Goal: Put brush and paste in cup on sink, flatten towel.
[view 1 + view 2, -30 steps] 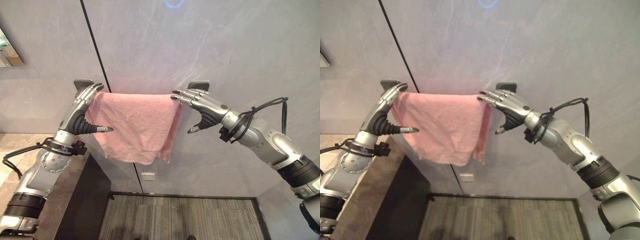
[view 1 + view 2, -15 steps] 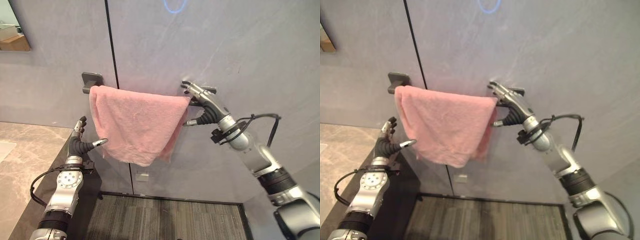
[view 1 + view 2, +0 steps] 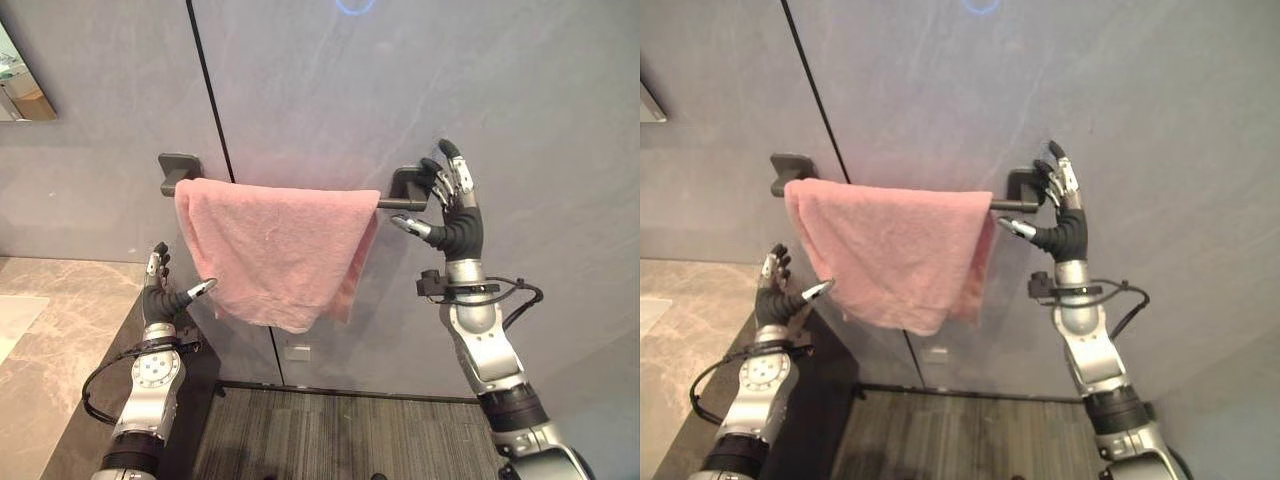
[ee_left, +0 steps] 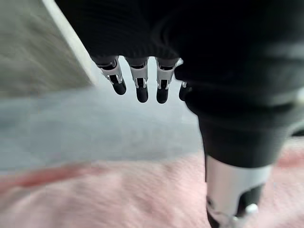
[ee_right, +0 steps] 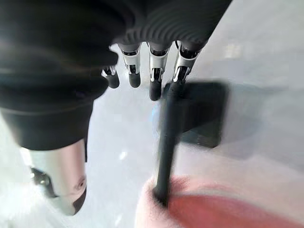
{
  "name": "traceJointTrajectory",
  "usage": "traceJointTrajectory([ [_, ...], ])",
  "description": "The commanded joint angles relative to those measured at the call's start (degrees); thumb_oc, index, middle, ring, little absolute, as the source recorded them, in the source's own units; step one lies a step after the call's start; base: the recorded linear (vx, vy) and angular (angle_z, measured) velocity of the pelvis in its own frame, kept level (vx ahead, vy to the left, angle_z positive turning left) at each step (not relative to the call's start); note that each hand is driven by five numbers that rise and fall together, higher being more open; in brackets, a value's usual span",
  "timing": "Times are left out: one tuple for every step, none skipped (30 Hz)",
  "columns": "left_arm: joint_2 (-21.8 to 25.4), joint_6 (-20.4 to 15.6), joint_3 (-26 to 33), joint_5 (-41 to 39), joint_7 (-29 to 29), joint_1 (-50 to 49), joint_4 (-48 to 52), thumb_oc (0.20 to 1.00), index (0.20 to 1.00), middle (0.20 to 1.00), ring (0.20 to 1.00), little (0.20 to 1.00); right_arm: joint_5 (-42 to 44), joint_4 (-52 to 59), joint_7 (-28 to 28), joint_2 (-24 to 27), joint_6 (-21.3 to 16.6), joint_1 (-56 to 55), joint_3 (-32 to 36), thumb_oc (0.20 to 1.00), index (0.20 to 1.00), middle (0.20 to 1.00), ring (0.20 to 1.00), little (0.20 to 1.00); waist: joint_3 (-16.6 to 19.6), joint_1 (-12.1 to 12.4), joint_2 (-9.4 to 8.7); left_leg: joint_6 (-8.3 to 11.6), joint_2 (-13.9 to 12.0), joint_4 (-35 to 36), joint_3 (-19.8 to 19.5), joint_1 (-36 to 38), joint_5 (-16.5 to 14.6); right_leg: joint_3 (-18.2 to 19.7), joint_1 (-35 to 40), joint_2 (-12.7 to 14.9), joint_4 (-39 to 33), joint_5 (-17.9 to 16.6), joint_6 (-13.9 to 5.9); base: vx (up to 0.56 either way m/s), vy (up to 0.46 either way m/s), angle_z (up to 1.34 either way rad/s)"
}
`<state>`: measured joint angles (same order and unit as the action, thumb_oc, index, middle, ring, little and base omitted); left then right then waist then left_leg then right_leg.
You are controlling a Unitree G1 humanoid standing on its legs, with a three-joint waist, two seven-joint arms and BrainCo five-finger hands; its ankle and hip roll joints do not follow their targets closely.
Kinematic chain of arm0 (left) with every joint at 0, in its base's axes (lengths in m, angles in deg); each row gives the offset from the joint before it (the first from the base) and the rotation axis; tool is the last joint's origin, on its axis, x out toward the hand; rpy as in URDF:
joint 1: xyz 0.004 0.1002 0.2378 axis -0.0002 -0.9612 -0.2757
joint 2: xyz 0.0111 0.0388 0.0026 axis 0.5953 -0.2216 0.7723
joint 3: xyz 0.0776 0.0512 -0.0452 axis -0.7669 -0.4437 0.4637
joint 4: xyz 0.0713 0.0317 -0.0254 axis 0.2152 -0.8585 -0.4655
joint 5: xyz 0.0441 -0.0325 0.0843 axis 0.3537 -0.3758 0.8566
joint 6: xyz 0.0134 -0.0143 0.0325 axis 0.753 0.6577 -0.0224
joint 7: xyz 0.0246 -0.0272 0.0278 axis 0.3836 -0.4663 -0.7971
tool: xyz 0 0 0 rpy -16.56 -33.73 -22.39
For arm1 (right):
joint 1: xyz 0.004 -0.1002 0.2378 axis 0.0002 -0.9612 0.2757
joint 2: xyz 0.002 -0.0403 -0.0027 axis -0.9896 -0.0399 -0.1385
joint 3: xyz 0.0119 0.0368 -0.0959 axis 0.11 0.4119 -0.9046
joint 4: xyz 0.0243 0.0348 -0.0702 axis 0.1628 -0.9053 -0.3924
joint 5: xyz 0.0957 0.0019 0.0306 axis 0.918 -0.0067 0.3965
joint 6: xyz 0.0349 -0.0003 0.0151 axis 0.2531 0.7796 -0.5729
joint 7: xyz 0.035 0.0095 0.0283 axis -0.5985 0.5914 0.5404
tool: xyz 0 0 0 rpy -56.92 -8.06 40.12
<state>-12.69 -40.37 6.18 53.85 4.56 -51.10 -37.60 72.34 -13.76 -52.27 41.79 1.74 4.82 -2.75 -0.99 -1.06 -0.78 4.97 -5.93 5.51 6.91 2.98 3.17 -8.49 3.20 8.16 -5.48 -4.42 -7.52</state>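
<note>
A pink towel (image 3: 275, 245) hangs over a dark wall rail (image 3: 398, 204), bunched toward the rail's left end with its lower edge uneven. My right hand (image 3: 455, 215) is raised just right of the towel, by the rail's right bracket (image 3: 409, 183), fingers straight and open, holding nothing. My left hand (image 3: 161, 290) is low, beside the towel's left edge, fingers straight and thumb pointing toward the cloth, not touching it. The towel (image 4: 109, 199) lies below the fingers in the left wrist view, and the rail (image 5: 166, 137) runs to the bracket (image 5: 204, 114) in the right wrist view.
A marble counter (image 3: 50, 330) lies at the lower left with a dark cabinet side (image 3: 200, 400) below it. A mirror corner (image 3: 18, 85) hangs on the grey wall at upper left. Striped floor (image 3: 350, 440) lies below.
My right hand has let go of the rail's right end and now stands upright beside the bracket. The left hand has moved down beside the towel. The camera has shifted slightly.
</note>
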Motion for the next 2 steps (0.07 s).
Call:
traceJointTrajectory([
  [-0.6,-1.7,2.9,-0.8,-1.1,0.3,-3.2,1.000,1.000,1.000,1.000,1.000,1.9,-5.3,1.8,1.0,3.6,-9.8,3.7,1.000,1.000,1.000,1.000,1.000,-0.2,-0.9,0.08,-0.15,0.5,-0.5,1.3,1.2,-2.1,-1.4,0.9,4.0,0.5,0.6,-2.68,-0.03,-0.031,0.01],
  [-1.6,-1.1,3.2,-0.8,-1.2,-1.4,-3.2,1.000,1.000,1.000,1.000,1.000,2.4,-6.0,2.3,0.8,4.2,-12.7,4.4,1.000,1.000,1.000,1.000,1.000,-0.4,-1.1,0.08,-0.13,0.5,-0.5,1.3,1.2,-1.9,-1.5,1.0,4.0,0.5,0.6,-2.64,-0.04,-0.046,0.03],
])
